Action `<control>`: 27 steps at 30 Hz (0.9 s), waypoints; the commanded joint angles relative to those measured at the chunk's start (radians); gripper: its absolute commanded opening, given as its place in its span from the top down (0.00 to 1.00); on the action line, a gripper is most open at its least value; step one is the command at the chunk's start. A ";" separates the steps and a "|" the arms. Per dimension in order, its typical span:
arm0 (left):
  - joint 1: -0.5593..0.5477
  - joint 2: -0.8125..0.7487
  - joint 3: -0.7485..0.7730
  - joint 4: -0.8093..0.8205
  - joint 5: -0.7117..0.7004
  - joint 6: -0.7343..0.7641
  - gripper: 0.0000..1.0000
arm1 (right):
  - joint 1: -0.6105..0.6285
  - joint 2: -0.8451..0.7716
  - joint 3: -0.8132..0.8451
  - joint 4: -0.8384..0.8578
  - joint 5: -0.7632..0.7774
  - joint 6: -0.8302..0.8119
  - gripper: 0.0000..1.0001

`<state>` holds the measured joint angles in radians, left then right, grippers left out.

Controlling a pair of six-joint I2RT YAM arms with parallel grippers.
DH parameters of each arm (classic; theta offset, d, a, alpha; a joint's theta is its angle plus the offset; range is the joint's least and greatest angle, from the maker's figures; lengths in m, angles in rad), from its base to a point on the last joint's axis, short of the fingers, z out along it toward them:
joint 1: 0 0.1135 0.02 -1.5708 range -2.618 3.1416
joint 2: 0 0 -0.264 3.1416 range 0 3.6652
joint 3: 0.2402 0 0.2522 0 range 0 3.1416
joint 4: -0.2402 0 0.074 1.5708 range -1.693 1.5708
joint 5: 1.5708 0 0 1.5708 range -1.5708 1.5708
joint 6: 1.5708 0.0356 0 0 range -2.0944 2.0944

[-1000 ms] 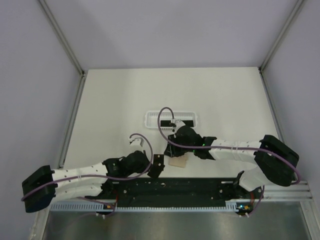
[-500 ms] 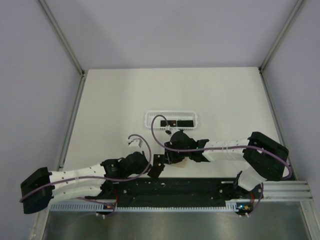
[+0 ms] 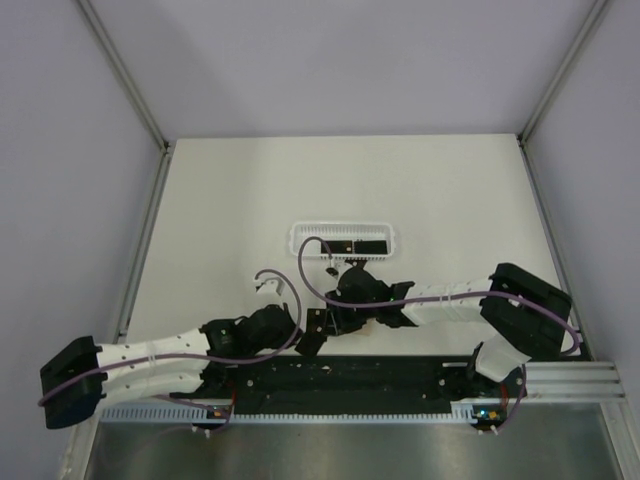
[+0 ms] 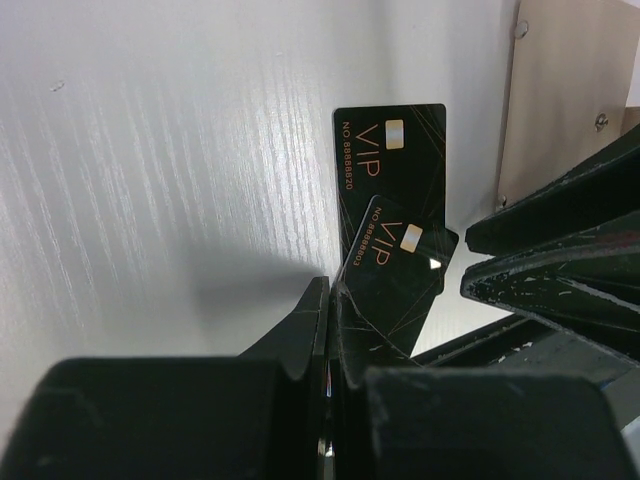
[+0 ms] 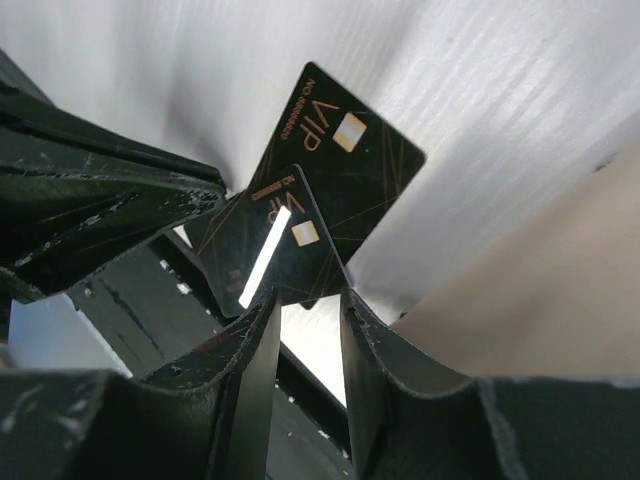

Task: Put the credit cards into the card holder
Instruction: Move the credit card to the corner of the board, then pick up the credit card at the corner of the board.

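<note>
As cards (image 4: 390, 150) look thin, stiff, slick, pinch an edge. L gripper (image 4: 330, 300) is shut beside one card (image 4: 395, 270) near the holder (image 4: 570, 90); R gripper (image 5: 308, 298) jaws parted.

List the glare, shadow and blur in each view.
Left wrist: glare streaks the table, a soft shadow lies ahead of the blurred dark left fingers. Right wrist: a white glare bar crosses the nearer credit card; the card holder is out of focus. Top external: even light, faint shadows.

- Credit cards (image 4: 390, 170): glossy black plastic, gold print.
- Card holder (image 4: 565, 90): matt tan, possibly leather.
- Worktop (image 4: 150, 150): white, faintly wood-grained, slight sheen.
- Left hand (image 4: 330, 295): scuffed matt black plastic.
</note>
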<state>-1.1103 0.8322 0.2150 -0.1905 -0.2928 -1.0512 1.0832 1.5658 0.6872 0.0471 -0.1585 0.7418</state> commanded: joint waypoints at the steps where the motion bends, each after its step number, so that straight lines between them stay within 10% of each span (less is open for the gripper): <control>1: -0.010 -0.013 -0.032 -0.064 0.007 -0.010 1.00 | 0.018 0.005 -0.021 0.076 -0.056 0.022 0.69; 27: -0.160 -0.031 -0.045 -0.093 -0.011 -0.092 1.00 | 0.158 -0.161 -0.291 0.293 0.146 0.405 0.56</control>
<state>-1.2568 0.7898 0.1890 -0.2035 -0.2821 -1.1286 1.2274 1.4265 0.4511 0.2443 -0.0910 1.0222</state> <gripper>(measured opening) 0.013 0.427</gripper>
